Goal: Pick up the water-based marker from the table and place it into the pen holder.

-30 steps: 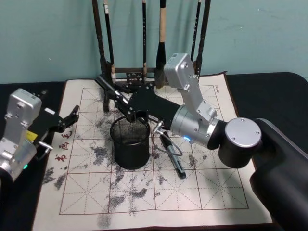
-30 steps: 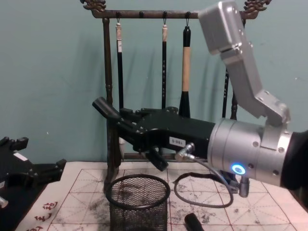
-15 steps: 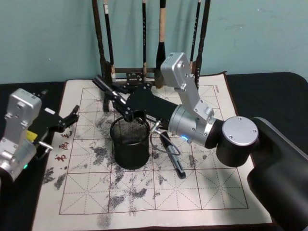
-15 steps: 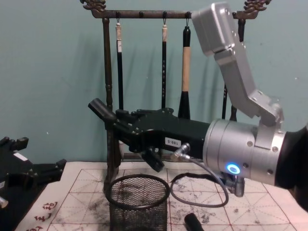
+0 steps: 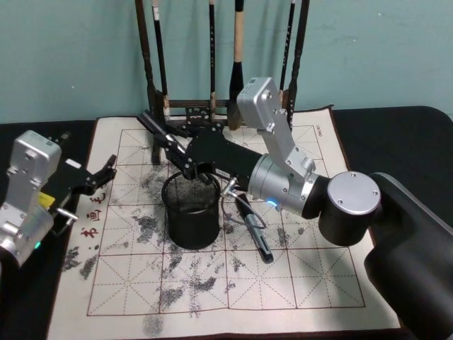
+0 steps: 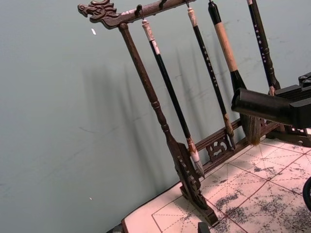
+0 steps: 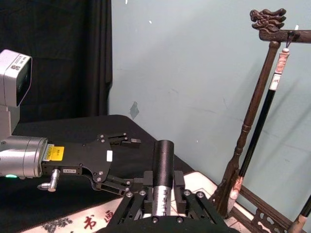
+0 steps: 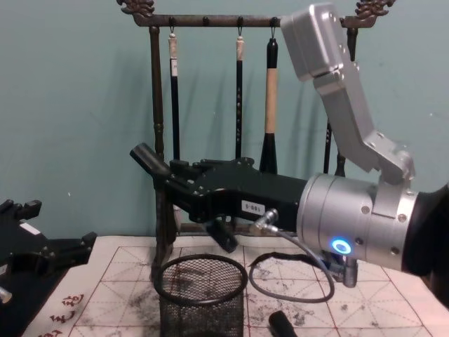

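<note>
My right gripper (image 5: 178, 146) is shut on the water-based marker (image 5: 156, 130), a black barrel held at a slant, pointing up to the left. It hangs above the far rim of the pen holder (image 5: 191, 214), a black wire-mesh cup on the cream mat of the table (image 5: 311, 283). From the chest, the marker (image 8: 149, 159) sticks out of the gripper (image 8: 179, 177) above the cup (image 8: 202, 303). In the right wrist view the marker (image 7: 163, 167) rises between the fingers. The left gripper (image 5: 106, 170) rests open at the mat's left edge.
A tall dark wooden brush rack (image 5: 153, 92) with several hanging brushes stands just behind the marker and the cup. Another black pen (image 5: 255, 237) lies on the mat right of the cup, beside the right arm's cable loop (image 8: 287, 281).
The right arm has shifted slightly to the left with the marker still in its grip. The left arm has stayed put.
</note>
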